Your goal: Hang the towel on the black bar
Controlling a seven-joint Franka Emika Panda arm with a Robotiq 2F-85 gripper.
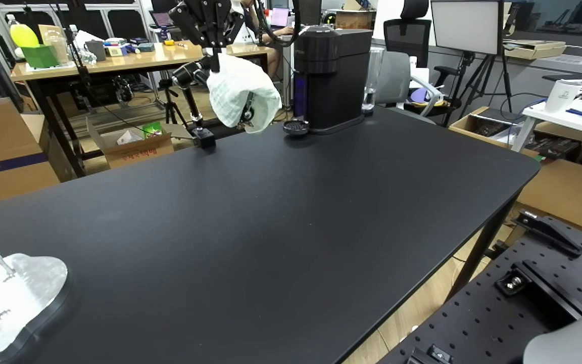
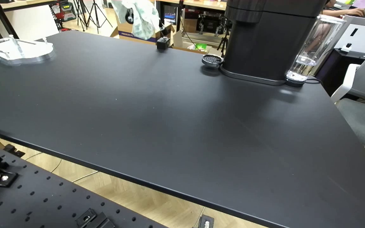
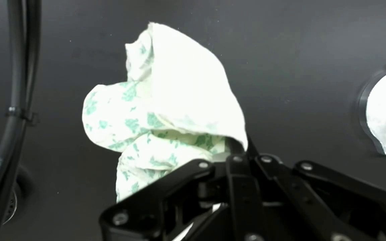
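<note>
Pincer point(image 1: 215, 64) narrow, pinching the towel point(image 1: 233, 83) above the worktop point(image 1: 281, 227), near the black bar point(image 1: 191, 103). We see a knob point(image 1: 247, 112) in the towel's folds; whether the bar bears any cloth, we cannot tell.

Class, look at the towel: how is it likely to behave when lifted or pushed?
The towel will probably be floppy: it droops in soft folds in both exterior views. It is likely light, since its edge looks thin in the wrist view. Pushed, it would probably crumple rather than roll, given its bunched, creased shape.
</note>
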